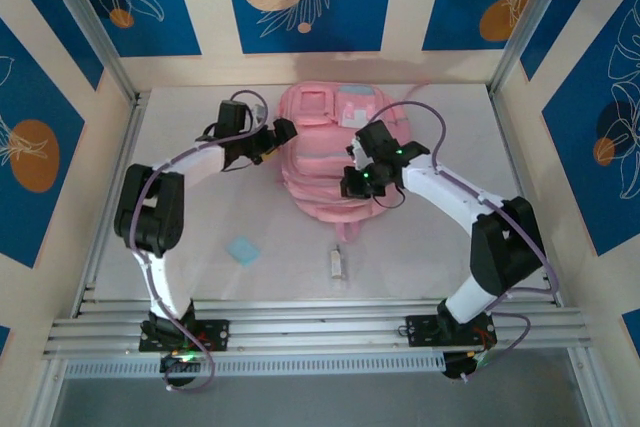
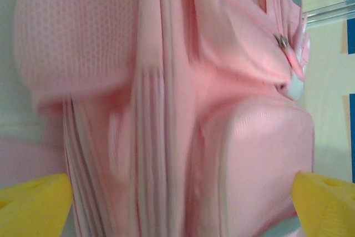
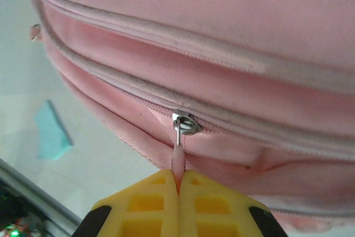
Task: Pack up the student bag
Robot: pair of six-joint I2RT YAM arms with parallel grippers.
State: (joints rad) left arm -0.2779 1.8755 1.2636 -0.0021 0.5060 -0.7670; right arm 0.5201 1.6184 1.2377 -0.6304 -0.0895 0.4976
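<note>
The pink student bag (image 1: 320, 152) lies flat at the back middle of the table. My right gripper (image 1: 352, 183) is at its right side, shut (image 3: 178, 180) on the pink zipper pull (image 3: 177, 162) that hangs from a metal slider (image 3: 186, 124) on a closed zip. My left gripper (image 1: 284, 133) is at the bag's upper left edge. In the left wrist view it is open (image 2: 177, 206), its yellow fingertips (image 2: 33, 203) spread wide, with the bag's folds (image 2: 166, 81) close in front. Another zipper pull (image 2: 294, 62) hangs at the bag's upper right there.
A flat light blue piece (image 1: 242, 250) lies on the table left of the bag's lower end, also visible beside the bag (image 3: 51, 131). A small whitish object (image 1: 338, 262) lies below the bag. Aluminium rails (image 1: 320, 332) run along the near edge; walls enclose the table.
</note>
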